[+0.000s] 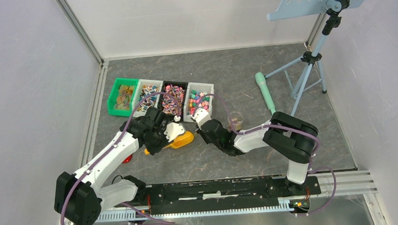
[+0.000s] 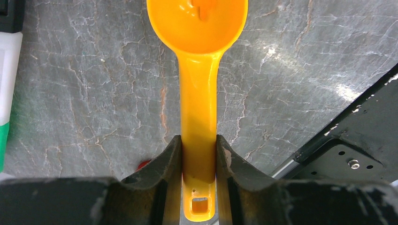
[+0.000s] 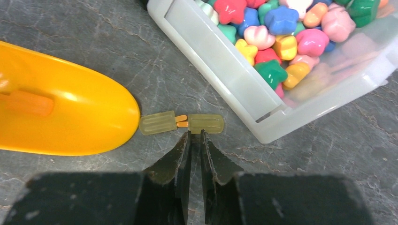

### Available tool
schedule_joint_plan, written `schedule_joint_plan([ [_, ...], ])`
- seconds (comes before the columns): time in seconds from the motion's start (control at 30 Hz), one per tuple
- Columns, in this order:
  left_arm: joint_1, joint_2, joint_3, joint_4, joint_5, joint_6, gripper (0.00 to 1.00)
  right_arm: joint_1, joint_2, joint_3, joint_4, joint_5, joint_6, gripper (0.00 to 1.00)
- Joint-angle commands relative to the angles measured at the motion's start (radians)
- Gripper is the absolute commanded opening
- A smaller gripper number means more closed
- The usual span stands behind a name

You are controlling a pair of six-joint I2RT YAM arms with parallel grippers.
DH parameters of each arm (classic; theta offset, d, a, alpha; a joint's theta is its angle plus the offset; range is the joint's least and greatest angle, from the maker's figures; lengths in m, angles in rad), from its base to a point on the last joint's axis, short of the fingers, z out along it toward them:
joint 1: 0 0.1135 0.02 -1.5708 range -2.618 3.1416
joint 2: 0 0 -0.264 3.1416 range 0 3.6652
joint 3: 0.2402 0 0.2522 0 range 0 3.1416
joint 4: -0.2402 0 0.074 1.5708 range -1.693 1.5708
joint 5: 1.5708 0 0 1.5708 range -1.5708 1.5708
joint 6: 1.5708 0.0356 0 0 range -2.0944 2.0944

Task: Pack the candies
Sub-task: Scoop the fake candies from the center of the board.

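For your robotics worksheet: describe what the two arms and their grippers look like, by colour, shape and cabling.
Both arms have white link shells with bulky black joint housings. A thin mauve cable loops along each. The left gripper and right gripper have dark, tapering wedge-shaped fingers with scuffed edges.

Four bins (image 1: 160, 96) of candies (image 1: 172, 99) sit in a row, with one orange scoop (image 1: 180, 141), two popsicle-shaped candies (image 3: 180, 123) at its 3 o'clock, one clear cup (image 1: 235, 121) and one music stand (image 1: 313, 30).
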State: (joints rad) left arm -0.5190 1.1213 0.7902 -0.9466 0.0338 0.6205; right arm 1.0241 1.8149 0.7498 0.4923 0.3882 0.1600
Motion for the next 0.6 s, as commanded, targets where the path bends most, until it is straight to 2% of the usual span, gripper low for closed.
schedule_joint_plan([
  [0.0,0.014,0.019,0.046,0.005,-0.031,0.005,0.02,-0.026,-0.019,0.019,-0.037,0.075,-0.002,0.18],
  [0.57,0.014,0.066,0.053,0.038,0.018,0.017,0.02,-0.059,0.072,0.056,0.030,-0.032,-0.058,0.17],
])
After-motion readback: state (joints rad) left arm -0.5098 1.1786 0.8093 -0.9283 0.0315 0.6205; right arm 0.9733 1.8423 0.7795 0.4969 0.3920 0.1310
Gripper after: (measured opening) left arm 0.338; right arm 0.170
